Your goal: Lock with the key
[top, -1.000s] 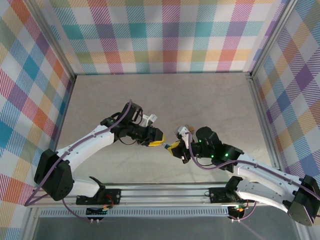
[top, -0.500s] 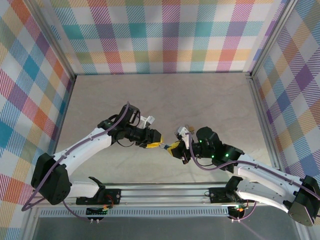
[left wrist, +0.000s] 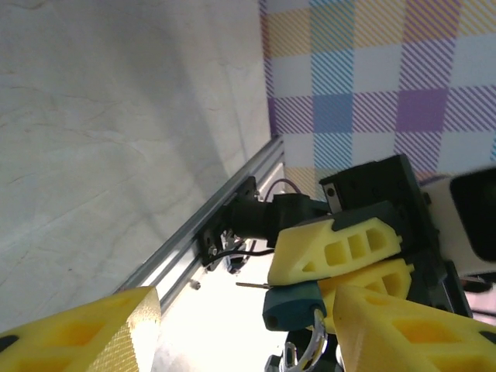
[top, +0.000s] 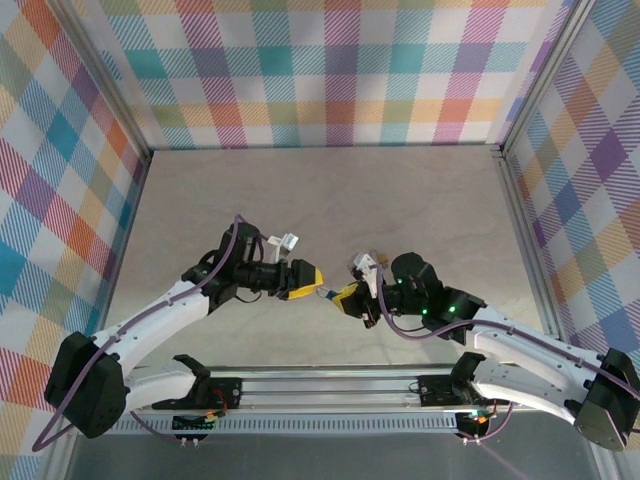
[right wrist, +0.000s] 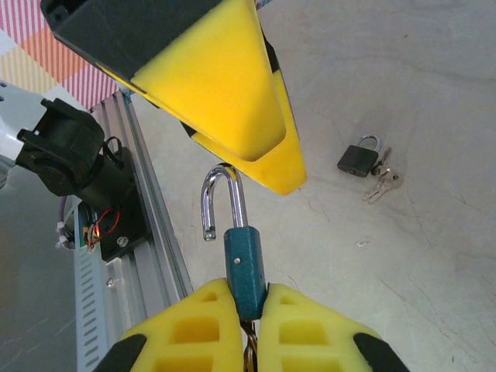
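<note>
A teal padlock (right wrist: 245, 263) is clamped by its body between the yellow fingers of my right gripper (right wrist: 246, 301), which is shut on it. Its chrome shackle (right wrist: 220, 198) stands open, one end free. Something brass-coloured, seemingly the key (right wrist: 249, 350), shows under the lock between the fingers. My left gripper (left wrist: 244, 314) is open, its pads wide apart, a short way left of the padlock (left wrist: 293, 306) and not touching it. From above, the left gripper (top: 312, 283) faces the right gripper (top: 347, 296) across a small gap, with the padlock (top: 332, 293) between them.
A black padlock (right wrist: 357, 158) with loose keys (right wrist: 384, 183) lies on the table beyond the grippers. The aluminium rail (top: 320, 385) runs along the near edge. Checked walls (top: 330, 70) close off the back and both sides.
My left gripper has opened and drawn back to the left, off the padlock it was touching. The right gripper has stayed put, still holding the lock.
</note>
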{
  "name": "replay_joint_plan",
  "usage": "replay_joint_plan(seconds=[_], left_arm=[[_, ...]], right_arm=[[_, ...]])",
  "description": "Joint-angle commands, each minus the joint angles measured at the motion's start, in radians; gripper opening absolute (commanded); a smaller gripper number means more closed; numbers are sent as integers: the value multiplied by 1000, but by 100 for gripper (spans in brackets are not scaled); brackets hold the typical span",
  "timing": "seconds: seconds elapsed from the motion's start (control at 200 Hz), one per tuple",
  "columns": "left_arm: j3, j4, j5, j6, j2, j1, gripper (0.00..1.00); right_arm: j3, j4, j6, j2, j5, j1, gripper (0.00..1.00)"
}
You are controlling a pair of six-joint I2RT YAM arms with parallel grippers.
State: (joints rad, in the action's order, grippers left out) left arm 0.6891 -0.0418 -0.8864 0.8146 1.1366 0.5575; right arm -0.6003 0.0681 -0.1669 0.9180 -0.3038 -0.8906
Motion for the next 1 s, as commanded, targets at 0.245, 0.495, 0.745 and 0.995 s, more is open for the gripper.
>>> replay_joint_plan(seconds=[0.245, 0.495, 0.745, 0.995], left_arm=[[-64, 290, -145, 110, -110, -13, 57], [-33, 83, -169, -11, -119, -11, 47], [39, -157, -164, -179, -95, -11, 47], [65, -202, -145, -229, -69, -12, 50]], right_arm=[[-44, -42, -2, 21, -44, 2, 0], [-42, -41, -16, -7, -93, 4, 0], [-32, -57, -26, -22, -139, 4, 0], [-34, -65, -31, -10, -179, 4, 0]])
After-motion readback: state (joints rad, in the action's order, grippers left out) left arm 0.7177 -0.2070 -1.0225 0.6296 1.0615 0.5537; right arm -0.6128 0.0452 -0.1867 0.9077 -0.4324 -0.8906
